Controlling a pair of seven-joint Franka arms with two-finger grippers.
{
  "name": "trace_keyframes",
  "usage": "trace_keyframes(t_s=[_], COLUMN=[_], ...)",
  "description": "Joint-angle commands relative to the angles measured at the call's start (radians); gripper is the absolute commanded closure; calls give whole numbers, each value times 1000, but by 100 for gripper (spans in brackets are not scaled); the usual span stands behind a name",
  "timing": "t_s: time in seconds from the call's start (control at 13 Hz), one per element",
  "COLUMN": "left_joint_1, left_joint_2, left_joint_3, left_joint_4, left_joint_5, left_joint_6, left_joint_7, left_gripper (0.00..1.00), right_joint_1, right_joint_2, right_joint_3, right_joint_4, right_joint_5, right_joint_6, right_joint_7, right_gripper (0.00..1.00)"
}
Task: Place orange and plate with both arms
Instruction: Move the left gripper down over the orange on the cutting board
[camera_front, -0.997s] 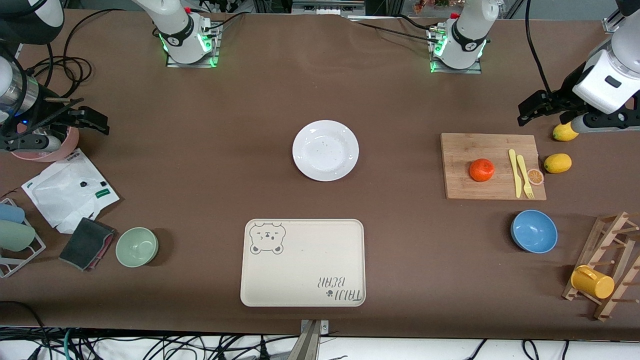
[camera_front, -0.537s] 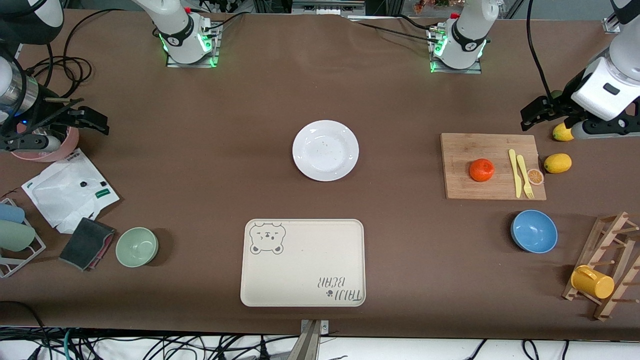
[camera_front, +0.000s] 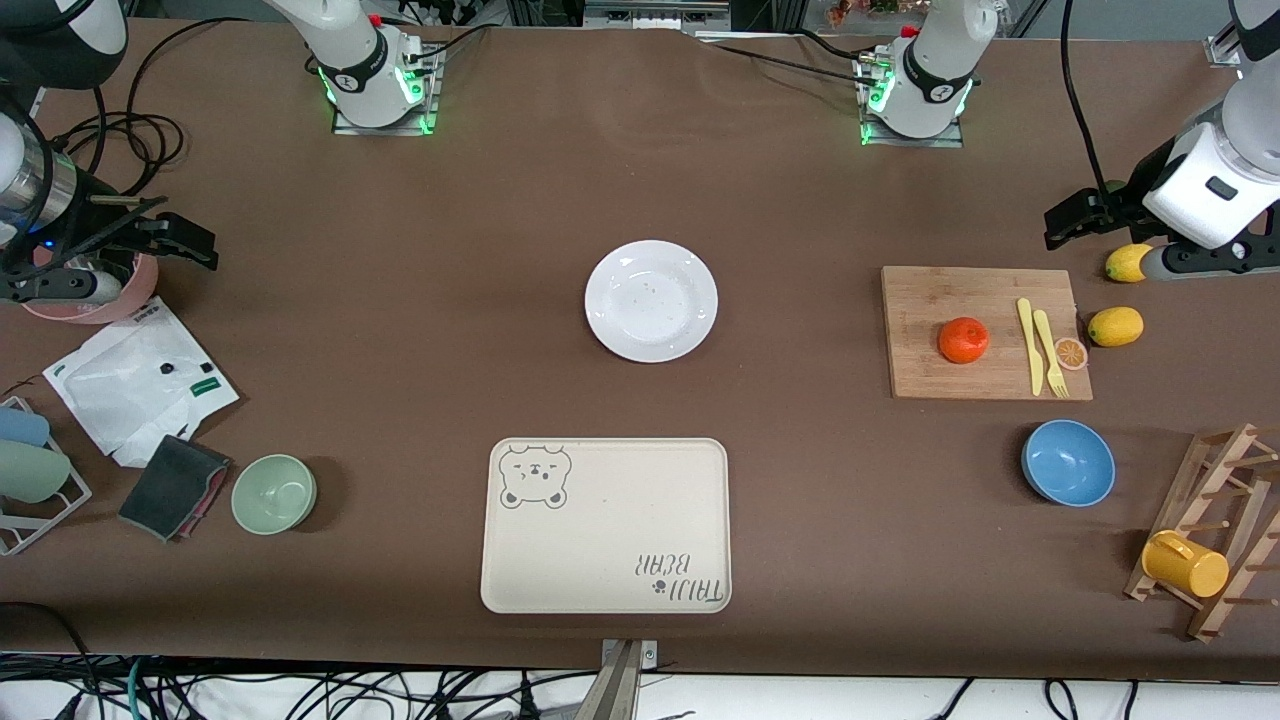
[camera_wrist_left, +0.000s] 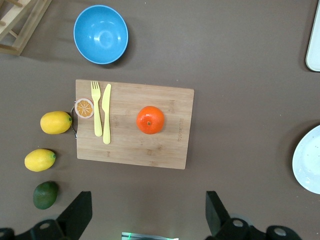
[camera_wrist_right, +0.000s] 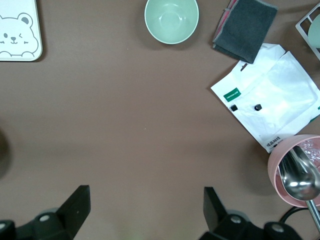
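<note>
A: Left gripper (camera_front: 1062, 222) held spread and empty above bare table by the wooden cutting board (camera_front: 985, 333); right gripper (camera_front: 190, 243) likewise spread, parked over the pink cup (camera_front: 95, 295).

B: Small bright orange (camera_front: 963, 340) noted on that board; white round plate (camera_front: 651, 300) mid-table, well apart; risk judged: round fruit rolled aside by an off-centre pinch.
</note>
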Motion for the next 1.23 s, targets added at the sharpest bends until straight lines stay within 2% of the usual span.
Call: trace_keyframes(t_s=[0.0,0.46,0.77,1.0,1.15], left_joint_1=[-4,16,17,28,30], left_joint_2=[40,38,127,184,184], left_joint_3=[-5,1,3,1,1], left_joint_4=[34,15,1,-74,-174], left_joint_5=[20,23,25,25,25], left_joint_6=[-20,-28,-4,142,279], left_joint_7=[-2,41,37,37,37], left_gripper=[0,0,0,0,0], right_joint_1=[-4,-4,-5,-5,-5], right_joint_2=[2,5,5,5,5], right_joint_3=[-2,-2,-2,-3,-3], right_joint_4=[13,13,13,13,13], right_joint_5=[16,16,16,16,16], right_joint_6=[-13,-13,-13,-13,-13], right_joint_7=[0,1,-5,-5,-5], right_gripper=[0,0,0,0,0])
